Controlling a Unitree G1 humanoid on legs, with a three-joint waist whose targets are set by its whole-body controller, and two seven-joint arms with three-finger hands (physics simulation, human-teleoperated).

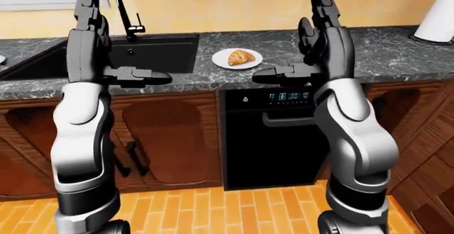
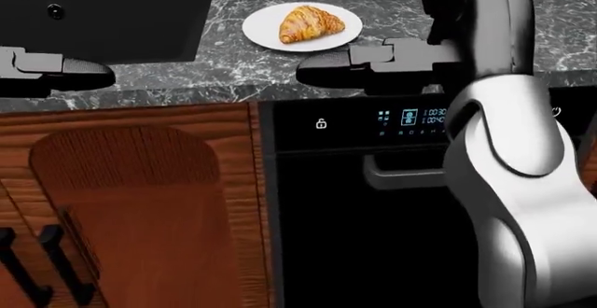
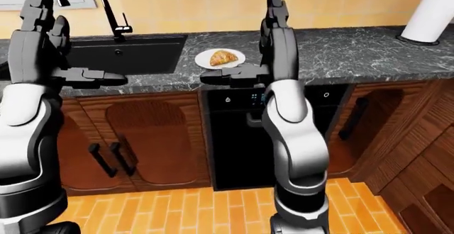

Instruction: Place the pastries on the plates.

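A golden croissant [image 2: 311, 23] lies on a round white plate [image 2: 260, 26] on the dark marble counter [image 1: 376, 53], near its edge and just right of the sink. Only this one pastry shows. Both hands are raised in front of the counter's edge, well short of the plate. My left hand [image 1: 117, 42] is open and empty, fingers pointing up and one finger [image 1: 153, 77] sticking out sideways. My right hand [image 1: 298, 45] mirrors it, open and empty, with its sideways finger [image 2: 327, 70] just below the plate in the head view.
A black sink [image 1: 153, 50] with a tall faucet [image 1: 121, 5] lies left of the plate. A black built-in appliance [image 1: 273, 138] with a lit panel sits below the plate, between wooden cabinet doors [image 1: 170, 138]. A white paper roll [image 1: 436, 10] stands at the counter's far right.
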